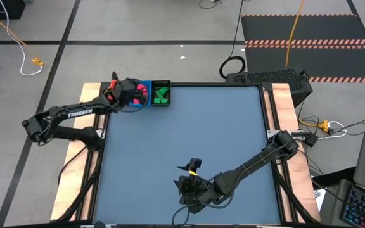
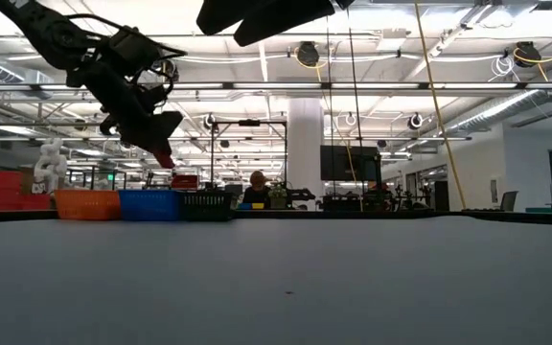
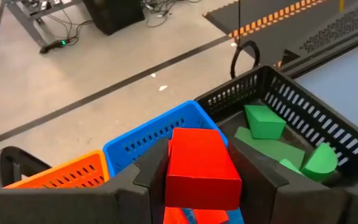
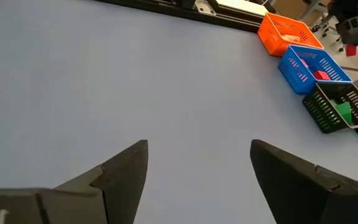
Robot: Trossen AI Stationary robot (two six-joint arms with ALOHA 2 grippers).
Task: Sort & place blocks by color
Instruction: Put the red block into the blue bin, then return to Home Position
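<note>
My left gripper (image 1: 130, 94) hovers over the blue tray (image 3: 157, 132) at the table's far left corner, shut on a red block (image 3: 201, 163). An orange tray (image 3: 73, 175) stands on one side of the blue one. On the other side a black tray (image 3: 291, 102) holds green blocks (image 3: 265, 121). In the right wrist view a red block (image 4: 322, 74) lies in the blue tray (image 4: 309, 65). My right gripper (image 4: 197, 149) is open above bare table near the near edge (image 1: 192, 168), touching nothing. My left gripper pinches the red block (image 3: 201, 163) between its two fingers, one on each of two opposite sides (image 3: 171, 168). The fingers slant down from above. In the low view the block (image 2: 166, 159) shows at the fingertips, lifted clear above the trays.
The three trays stand in a row along the far edge: orange (image 2: 87, 203), blue (image 2: 149, 203), black (image 2: 206, 203). The blue table top (image 1: 214, 133) stretches wide between the two arms. Wooden side rails (image 1: 282, 107) and cables lie beyond the table's edges.
</note>
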